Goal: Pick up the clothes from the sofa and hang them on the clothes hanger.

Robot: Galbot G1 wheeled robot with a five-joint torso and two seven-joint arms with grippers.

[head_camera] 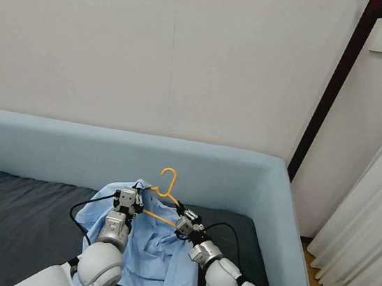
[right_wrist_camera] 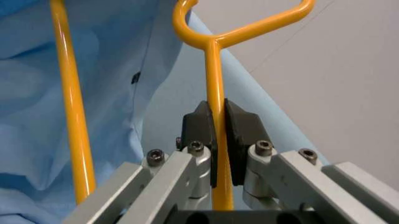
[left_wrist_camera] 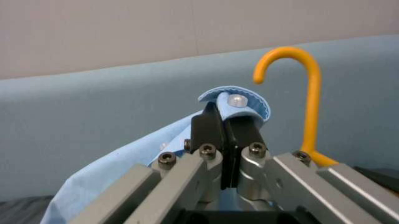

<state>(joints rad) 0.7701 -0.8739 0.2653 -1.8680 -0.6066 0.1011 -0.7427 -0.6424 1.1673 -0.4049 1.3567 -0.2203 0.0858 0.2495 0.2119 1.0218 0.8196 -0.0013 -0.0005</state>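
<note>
Light blue shirt (head_camera: pixel 155 251) lies crumpled on the dark seat cushion (head_camera: pixel 13 211) of the pale blue sofa (head_camera: pixel 49 149), toward the sofa's right end and bunched close to the backrest. Fabric is thin, plain and heavily creased. One lifted flap has a stitched edge and a small clear button (left_wrist_camera: pixel 236 99). Orange-yellow hanger (left_wrist_camera: pixel 313 102) sits in the middle of the shirt, with its hook up and rising above the cloth in front of the backrest. One thin hanger arm slopes down across the fabric between the two grippers. Left gripper (left_wrist_camera: pixel 225 122) is at the shirt's upper left part, just beside the hook. Its jaws are closed tight on the buttoned flap, cloth curled over the tips, no gap visible. Right gripper (right_wrist_camera: pixel 215 119) is on the hanger's right side, jaws clamped on a straight hanger bar just below where it forks. The bar runs through between the pads (right_wrist_camera: pixel 240 126). In the right wrist view a second hanger bar runs alongside with shirt cloth behind it. The shirt's lower part spills forward over the cushion between both arms. Plain off-white wall (head_camera: pixel 154 46) behind the sofa.
</note>
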